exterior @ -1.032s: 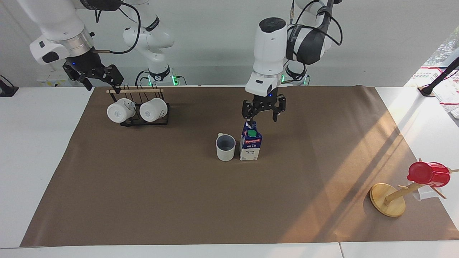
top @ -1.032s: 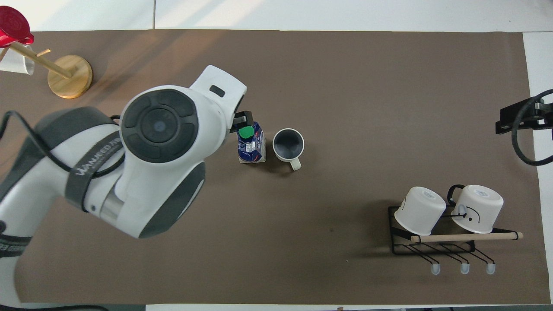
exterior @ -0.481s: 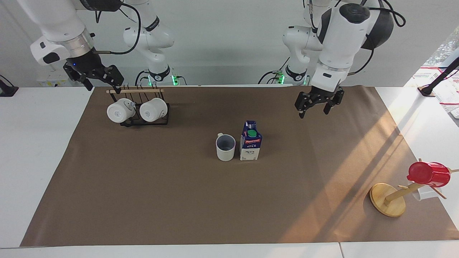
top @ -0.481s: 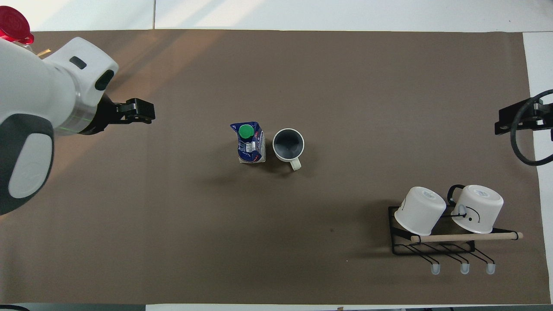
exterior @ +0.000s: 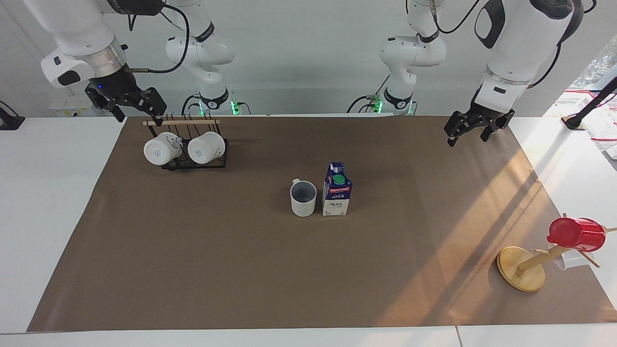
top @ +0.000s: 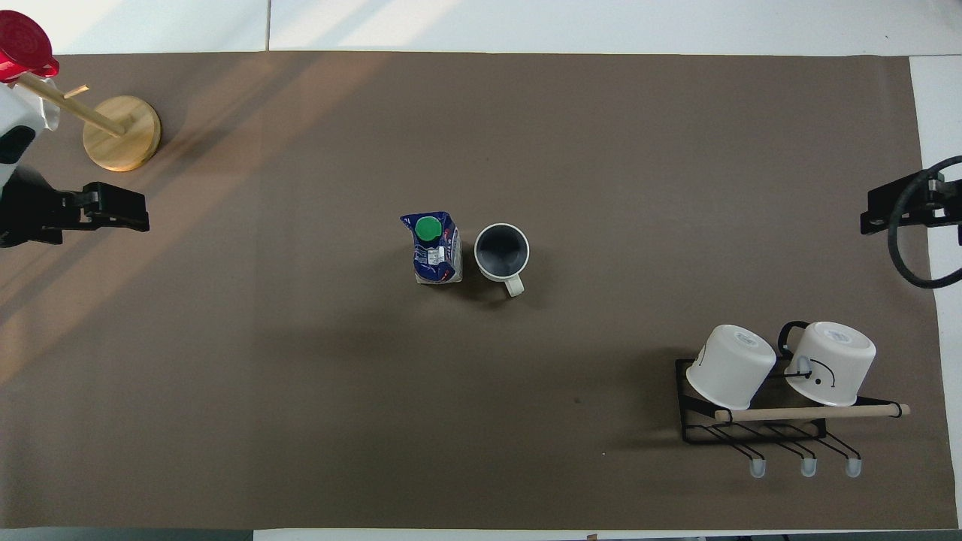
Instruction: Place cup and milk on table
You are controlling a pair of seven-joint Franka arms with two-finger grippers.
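since both task items already stand upright on the brown paper sheet (exterior: 193,270) of the table (exterior: 48,202), the placing looks done as far as these views show.

- cup (exterior: 303,198): off-white mug, grey-blue inside, upright near the middle of the sheet. handle points toward the robots' end in the overhead view. nothing holds it.
- milk carton (exterior: 337,189): gable-top, blue upper part, white lower part, green cap up. it stands just beside the cup, toward the left arm's end of the table. a thin gap seems to separate them, but can't rule out contact.
- left gripper (exterior: 471,132): up in the air over the sheet's edge at the left arm's end, well apart from the carton. fingers spread, nothing between them.
- right gripper (exterior: 132,107): hangs over the sheet's corner by the black wire mug rack (exterior: 193,156), waiting. fingers look parted and it carries nothing.

other stuff, untouched:
- two white mugs (exterior: 163,148) lie tipped on the rack.
- red cup (exterior: 576,234) hangs on the wooden mug tree (exterior: 521,268) at the left arm's end, farther from the robots than the task items.

judgement: both items set down, both grippers free. what's left is probably just parking the arms. main risk is low: the carton is tall and narrow, so a careless pass near it could tip it into the cup.
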